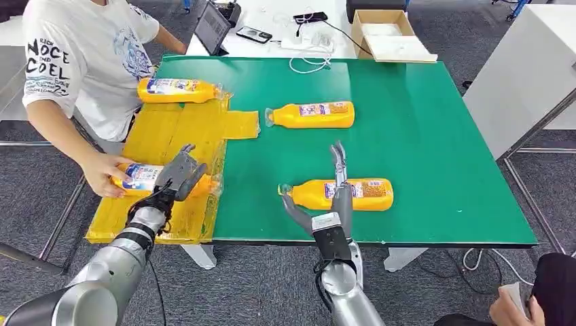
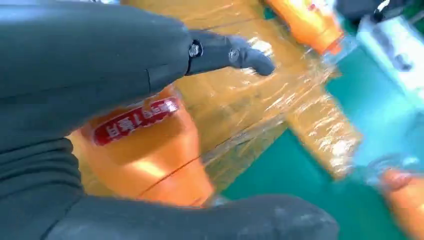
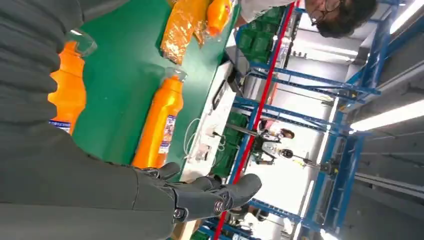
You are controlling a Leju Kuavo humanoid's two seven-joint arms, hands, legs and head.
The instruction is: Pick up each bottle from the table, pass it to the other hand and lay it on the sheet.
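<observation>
Bottles carry blue-and-white labels I can't read. My left hand (image 1: 182, 173) is open above the sheet (image 1: 178, 136) bottle (image 1: 139, 178); my right hand (image 1: 331, 204) hovers, fingers spread, over the near bottle (image 1: 363, 193).

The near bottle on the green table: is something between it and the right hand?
Nothing visible stands between them. The right hand hovers open directly over the near bottle, its fingers spread above the label, on bare green table.
</observation>
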